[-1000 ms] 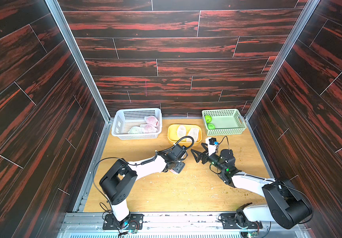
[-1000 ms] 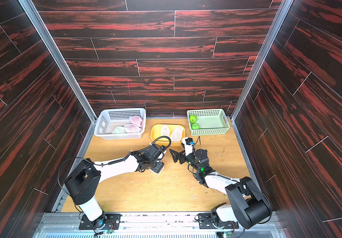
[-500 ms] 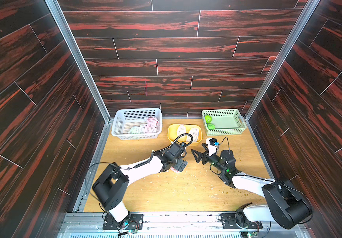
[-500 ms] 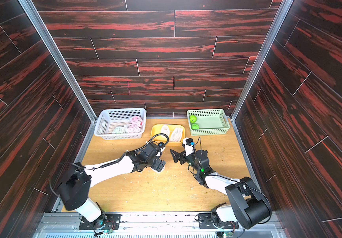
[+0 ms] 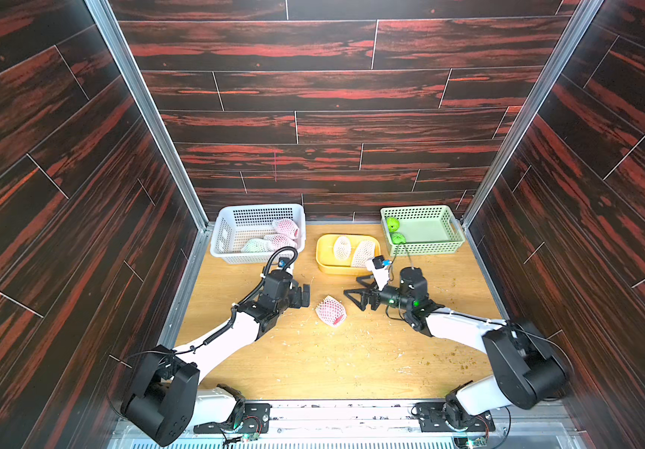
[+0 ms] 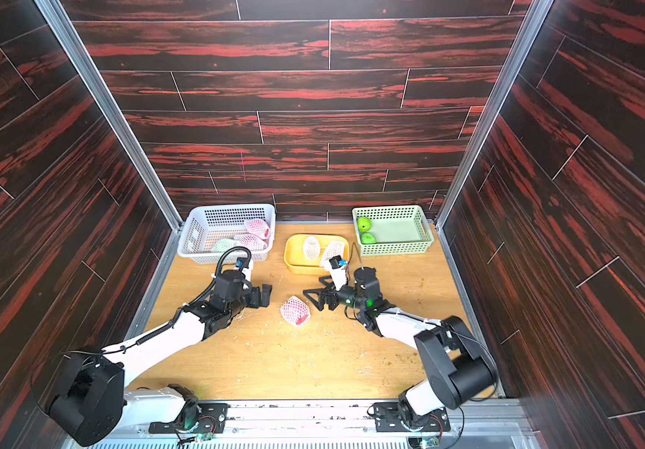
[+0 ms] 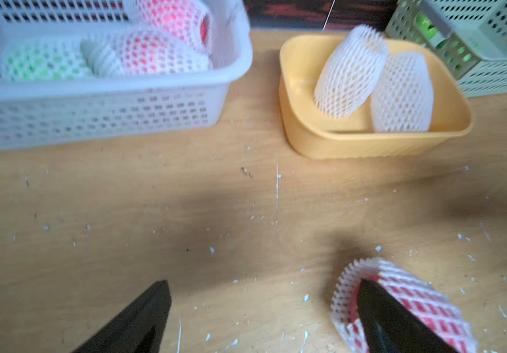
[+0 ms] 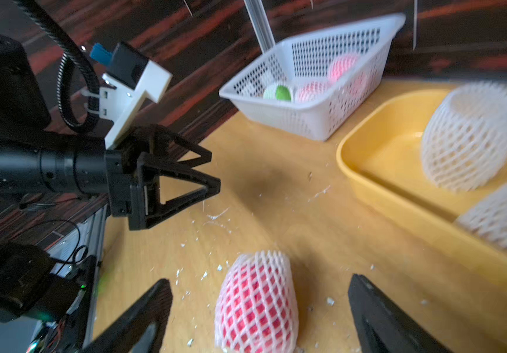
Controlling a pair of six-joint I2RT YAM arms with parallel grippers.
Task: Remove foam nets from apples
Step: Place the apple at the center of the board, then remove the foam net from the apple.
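Enclosure: dark red-black wood-grain plank back wall [image 5: 313, 97] and side walls [image 5: 40, 194], aluminium corner posts [image 5: 149, 116] at the rear, light wooden tabletop [image 5: 332, 361] littered with white flecks [image 7: 212, 250], metal rail [image 5: 332, 418] along the front, even bright light.

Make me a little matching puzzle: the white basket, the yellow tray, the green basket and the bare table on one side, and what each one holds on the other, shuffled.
Places:
1. white basket
2. yellow tray
3. green basket
4. table

Contents:
A. two green apples without nets
B. one netted red apple, lying alone
C. two empty foam nets
D. several netted apples, red and green

Pairs: 1-D, 2-C, 3-A, 4-B
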